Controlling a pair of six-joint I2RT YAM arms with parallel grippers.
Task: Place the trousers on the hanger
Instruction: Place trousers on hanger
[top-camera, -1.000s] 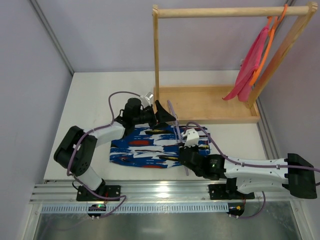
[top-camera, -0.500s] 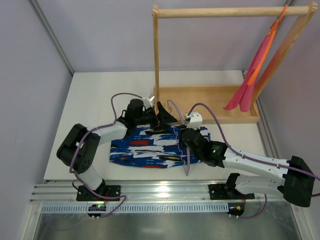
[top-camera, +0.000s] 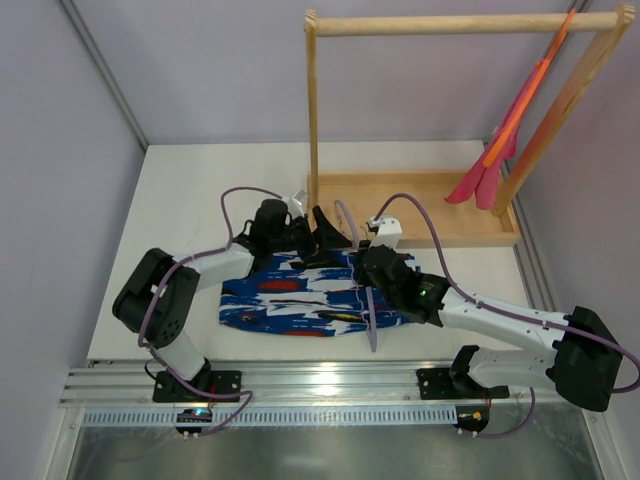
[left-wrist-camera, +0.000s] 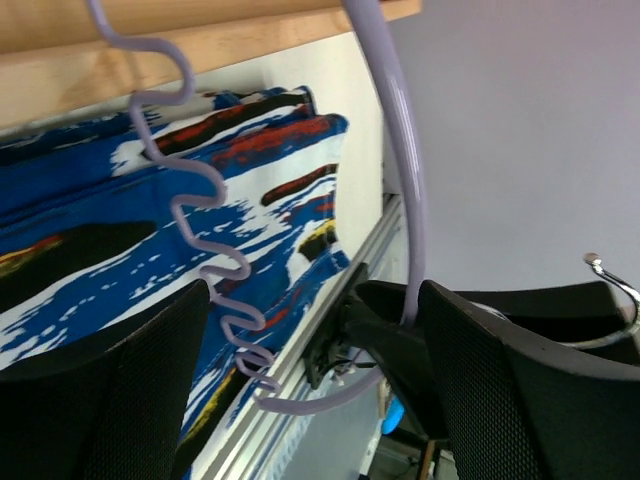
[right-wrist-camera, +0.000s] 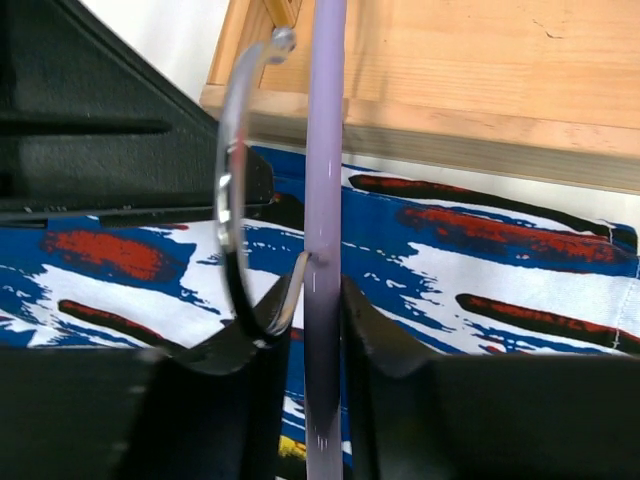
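The trousers (top-camera: 290, 296), royal blue with white, red and black patches, lie folded flat on the table. My right gripper (top-camera: 368, 272) is shut on the lavender hanger (top-camera: 371, 318) and holds it over the trousers' right part. In the right wrist view the fingers (right-wrist-camera: 380, 350) clamp the hanger's straight bar (right-wrist-camera: 326, 150), with the silver hook (right-wrist-camera: 230, 190) just to the left. My left gripper (top-camera: 326, 236) is open at the trousers' far edge. In the left wrist view the hanger's wavy bar (left-wrist-camera: 205, 235) and curved end reach between its wide-apart fingers (left-wrist-camera: 530, 400), above the trousers (left-wrist-camera: 90, 215).
A wooden rack stands at the back right, with a top rail (top-camera: 440, 24) and a base tray (top-camera: 410, 205). An orange hanger with a pink-red cloth (top-camera: 497, 155) hangs at its right end. The table's front edge and a metal rail (top-camera: 320, 385) lie near the arm bases.
My right gripper has moved along the hanger, away from the front edge, toward the rack and the left gripper. The pink-red cloth on the orange hanger has swung. The left gripper has barely moved.
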